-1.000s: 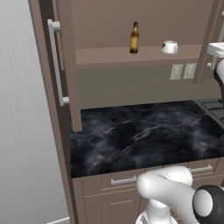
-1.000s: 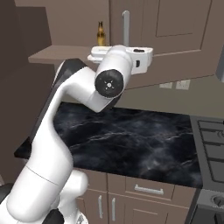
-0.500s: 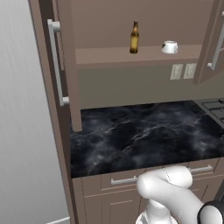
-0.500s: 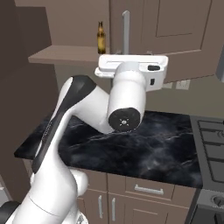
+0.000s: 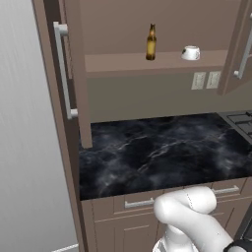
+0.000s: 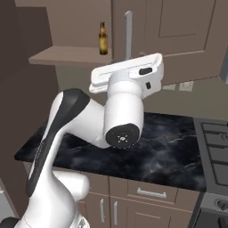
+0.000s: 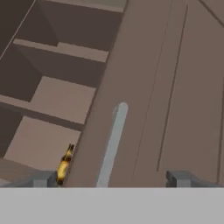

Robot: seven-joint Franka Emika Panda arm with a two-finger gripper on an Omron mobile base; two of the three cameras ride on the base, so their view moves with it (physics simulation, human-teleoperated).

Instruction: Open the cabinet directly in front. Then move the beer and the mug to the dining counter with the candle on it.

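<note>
Though distant, beer (image 5: 151, 43) prob. neck-up.

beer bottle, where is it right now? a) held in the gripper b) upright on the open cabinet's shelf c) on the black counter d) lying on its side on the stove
b: the beer stands upright on the shelf of the open cabinet, left of the mug, well above the counter.

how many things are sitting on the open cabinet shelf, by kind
bottle: 1
mug: 1
total: 2
</note>
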